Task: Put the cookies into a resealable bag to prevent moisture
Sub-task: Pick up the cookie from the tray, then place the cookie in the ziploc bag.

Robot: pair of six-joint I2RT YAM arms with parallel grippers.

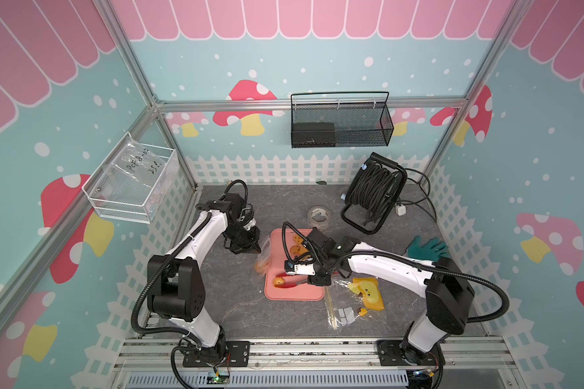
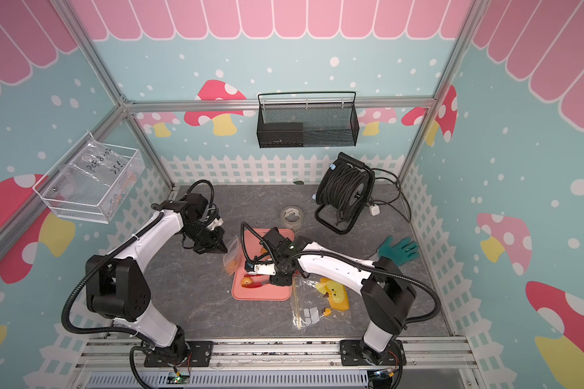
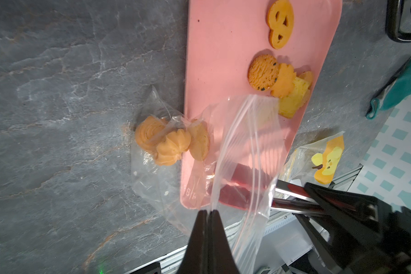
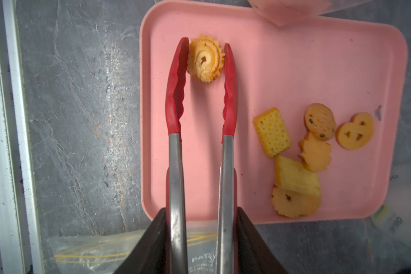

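Note:
My left gripper is shut on the edge of the clear resealable bag, lifting its mouth over the pink tray's side. Three cookies lie in the bag's low end on the table. My right gripper is shut on the steel arms of red-tipped tongs. The tips stand on either side of a swirled cookie, close against its edges, at the tray's near corner. Several more cookies lie loose on the tray. In a top view the bag hangs left of the tray.
A larger clear bag with a yellow face-marked item lies right of the tray. Behind are a tape roll, a cable reel and a green glove. A black mesh basket and a white wire basket hang on the walls.

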